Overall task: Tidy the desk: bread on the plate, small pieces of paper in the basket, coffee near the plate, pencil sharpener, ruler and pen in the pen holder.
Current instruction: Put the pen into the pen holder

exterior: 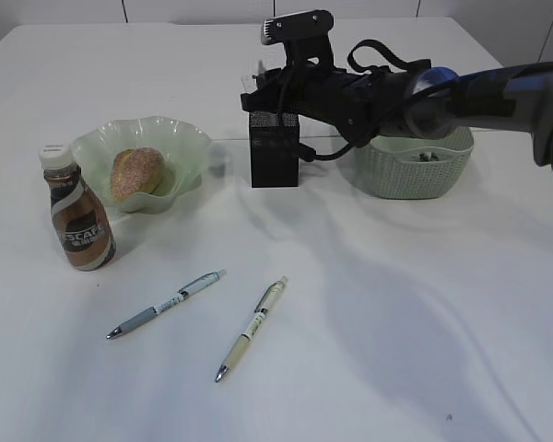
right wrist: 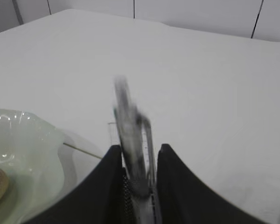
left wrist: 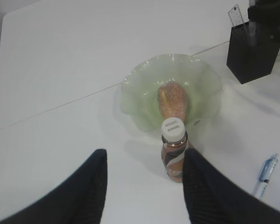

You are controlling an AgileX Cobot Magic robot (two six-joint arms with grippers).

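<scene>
- right gripper (right wrist: 139,161) hangs right above the black mesh pen holder (exterior: 275,147), blurry upright pen (right wrist: 127,126) between parting jaws
- can't tell if it's let go
- left gripper (left wrist: 144,186) open, empty

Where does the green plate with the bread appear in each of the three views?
Exterior view: green plate at left of centre, behind the coffee bottle.
Left wrist view: plate at centre, just beyond the bottle.
Right wrist view: plate at lower left, cut off.
Shared landmark: the bread on it.
</scene>
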